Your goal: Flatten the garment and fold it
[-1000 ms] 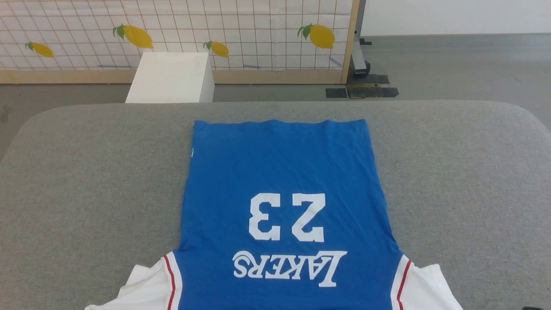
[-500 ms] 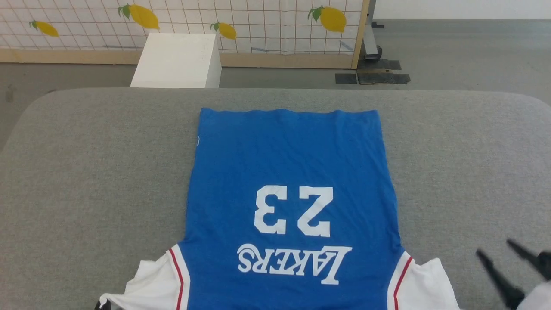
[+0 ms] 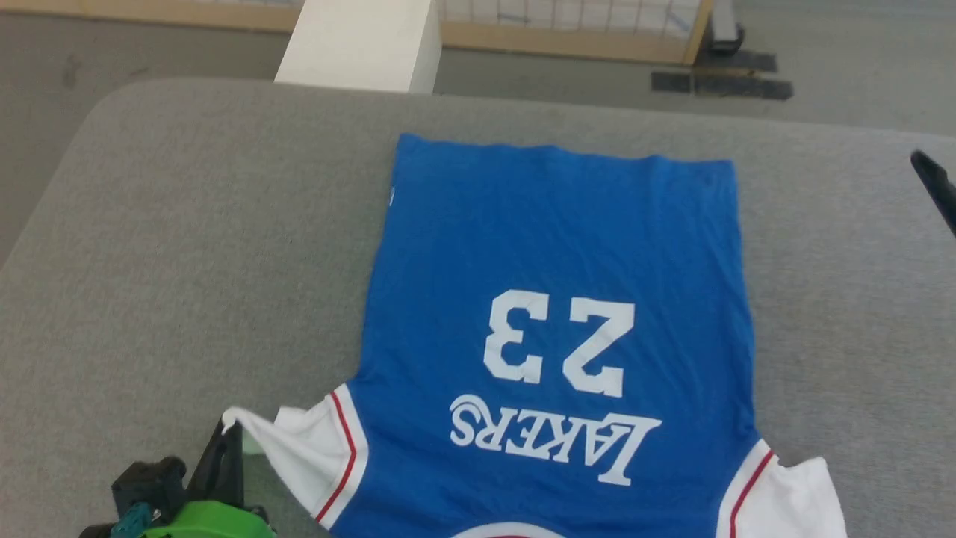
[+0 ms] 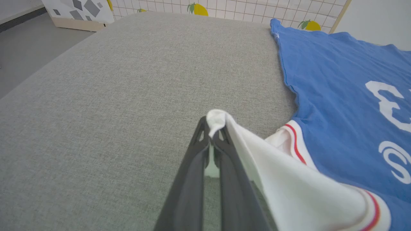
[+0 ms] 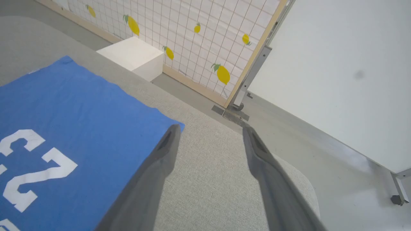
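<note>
Head view: the garment (image 3: 553, 246) lies flat on the grey tabletop (image 3: 187, 246), blue body spread out. The straight hem is at the far side; the white "23" and the lettering read upside down from here. White sleeves with red trim are at the near edge. The left end effector (image 3: 226, 437) is at the lower left, its dark fingers together on the tip of the near-left white sleeve (image 3: 299, 448), which is lifted off the surface in a small peak. A single dark finger (image 3: 933, 183) of the right end effector pokes in at the right edge, well apart from the cloth. A white box (image 3: 358, 45) stands on the floor beyond the tabletop, with a wood-framed grid panel (image 3: 567, 11) behind it.

Left wrist view: the left end effector (image 4: 212, 130) is clamped on the sleeve corner. White cloth bunches over the fingertips and drapes back to the right toward the blue body of the garment (image 4: 337, 96). Bare tabletop (image 4: 128, 96) lies ahead and to the left.

Right wrist view: the right end effector (image 5: 211, 130) has its fingers wide apart with nothing between them, above bare tabletop (image 5: 205, 179). Its left fingertip overlaps the far hem corner of the garment (image 5: 80, 106) in the view, but is well above it and does not touch it. Beyond are the white box (image 5: 131, 53), the lemon-print grid panel (image 5: 192, 38) and a pale wall (image 5: 337, 64).
</note>
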### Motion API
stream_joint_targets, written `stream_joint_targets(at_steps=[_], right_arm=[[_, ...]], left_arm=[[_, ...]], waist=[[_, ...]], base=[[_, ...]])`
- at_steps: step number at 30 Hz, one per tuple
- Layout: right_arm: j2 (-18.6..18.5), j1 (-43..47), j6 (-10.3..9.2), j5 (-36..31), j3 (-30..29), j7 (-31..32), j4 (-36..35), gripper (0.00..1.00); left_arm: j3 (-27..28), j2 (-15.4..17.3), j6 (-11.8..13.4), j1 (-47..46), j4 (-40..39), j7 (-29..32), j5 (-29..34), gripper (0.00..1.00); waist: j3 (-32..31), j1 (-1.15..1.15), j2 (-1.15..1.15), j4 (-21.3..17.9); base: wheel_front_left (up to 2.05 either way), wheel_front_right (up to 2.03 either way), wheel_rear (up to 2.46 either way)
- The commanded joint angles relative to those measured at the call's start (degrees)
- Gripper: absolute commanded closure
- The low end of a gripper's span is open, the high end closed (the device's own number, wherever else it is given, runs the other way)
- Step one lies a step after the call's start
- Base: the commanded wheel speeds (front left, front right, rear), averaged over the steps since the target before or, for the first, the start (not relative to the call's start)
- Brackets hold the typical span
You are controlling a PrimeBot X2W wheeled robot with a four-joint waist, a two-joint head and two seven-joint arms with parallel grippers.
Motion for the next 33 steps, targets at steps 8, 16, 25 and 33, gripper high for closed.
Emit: stream_joint_targets(at_steps=[8, 16, 25, 33], right_arm=[[-0.66, -22.34, -0.11, 11.30, 12.24, 27.59, 11.32, 0.00], [1.60, -35.26, -0.11, 7.75, 15.15, 40.76, 23.71, 0.00], [5.51, -37.16, -0.11, 2.18, 10.90, 39.85, 34.23, 0.00], [4.03, -32.00, -0.11, 3.64, 13.11, 40.71, 35.21, 0.53]], left_arm=[[-0.22, -5.07, -2.39, -5.86, -1.26, -0.27, 4.32, 1.00], [-0.20, -9.69, -5.26, -9.81, -1.56, -0.27, 7.98, 1.00], [-0.68, -13.22, -7.93, -12.97, -1.46, -0.27, 11.10, 1.00], [0.59, -14.43, -8.79, -13.36, -1.81, -0.27, 12.45, 1.00]], waist=[[12.13, 0.00, 0.00, 8.37], [18.63, 0.00, 0.00, 12.84], [22.82, 0.00, 0.00, 16.45], [23.09, 0.00, 0.00, 16.23]], base=[[0.00, 0.00, 0.00], [0.00, 0.00, 0.00], [0.00, 0.00, 0.00], [0.00, 0.00, 0.00]])
